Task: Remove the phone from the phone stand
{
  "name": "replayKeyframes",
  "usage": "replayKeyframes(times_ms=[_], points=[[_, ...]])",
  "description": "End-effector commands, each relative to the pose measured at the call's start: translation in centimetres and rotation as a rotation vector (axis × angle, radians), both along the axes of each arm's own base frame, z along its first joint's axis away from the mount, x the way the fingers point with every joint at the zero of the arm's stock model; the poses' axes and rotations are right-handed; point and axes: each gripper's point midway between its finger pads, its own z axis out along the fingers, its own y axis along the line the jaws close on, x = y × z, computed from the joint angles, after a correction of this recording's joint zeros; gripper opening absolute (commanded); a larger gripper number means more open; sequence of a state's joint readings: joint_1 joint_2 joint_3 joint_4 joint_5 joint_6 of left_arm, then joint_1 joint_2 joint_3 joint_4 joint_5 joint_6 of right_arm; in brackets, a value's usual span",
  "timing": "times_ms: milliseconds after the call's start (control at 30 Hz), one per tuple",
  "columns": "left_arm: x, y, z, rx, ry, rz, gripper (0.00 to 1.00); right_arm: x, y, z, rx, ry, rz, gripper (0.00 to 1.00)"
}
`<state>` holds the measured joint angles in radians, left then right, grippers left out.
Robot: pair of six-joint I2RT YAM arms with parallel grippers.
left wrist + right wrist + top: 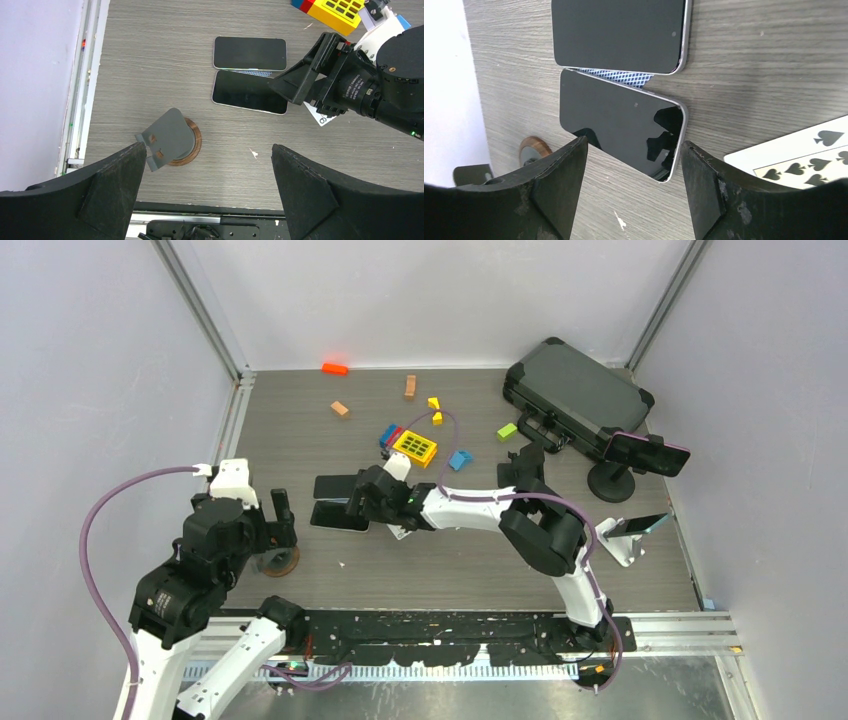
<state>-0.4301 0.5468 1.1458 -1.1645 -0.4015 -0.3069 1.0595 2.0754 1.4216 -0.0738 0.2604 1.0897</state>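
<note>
Currently the right fingers (pixel 554 190) are spread and straddle the near end of the phone (pixel 621 125); can't tell if they touch its edges. Phone is off the phone stand (pixel 167 134), lying dark glass up on the surface (pixel 150 60), its far edge overlapping a blue-backed card (pixel 616 76) that shows between it and a second phone (pixel 619 35) lying flat just beyond. A spades card (pixel 804 160) lies face-up near the same fingers. Left fingers (pixel 100 195) are spread wide with nothing between them, hovering over the surface, the phone stand just below the left one's tip. Stand is a grey tilted cradle on a round wooden base, apart from the phone. Farther out: yellow block (pixel 415 446) beyond the phones, black case (pixel 575 390) at the far right.
</note>
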Motion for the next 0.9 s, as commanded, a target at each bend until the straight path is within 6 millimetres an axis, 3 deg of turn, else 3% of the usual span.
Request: replayKeyframes(times_ms=[0,300,667,733,867], points=[[0.2,0.2,0.4,0.005,-0.026,0.008,1.0,1.4,-1.4,3.3,-0.104,-0.113,-0.014,0.73],[0.5,-0.2,0.3,-0.001,-0.023,-0.003,1.0,2.5,-10.1,9.1,-0.359,-0.221,-0.062,0.74],[1.3,-1.7,0.3,-0.078,-0.056,-0.034,1.0,-2.1,-23.6,15.3,-0.647,-0.2,-0.165,0.75],[1.5,-2.1,0.1,-0.102,-0.062,-0.042,1.0,-3.4,-26.7,16.9,-0.634,-0.196,-0.217,0.77],[2.0,-2.9,-0.6,-0.129,-0.058,-0.058,1.0,-5.7,-31.7,17.9,-0.557,-0.162,-0.305,0.8]])
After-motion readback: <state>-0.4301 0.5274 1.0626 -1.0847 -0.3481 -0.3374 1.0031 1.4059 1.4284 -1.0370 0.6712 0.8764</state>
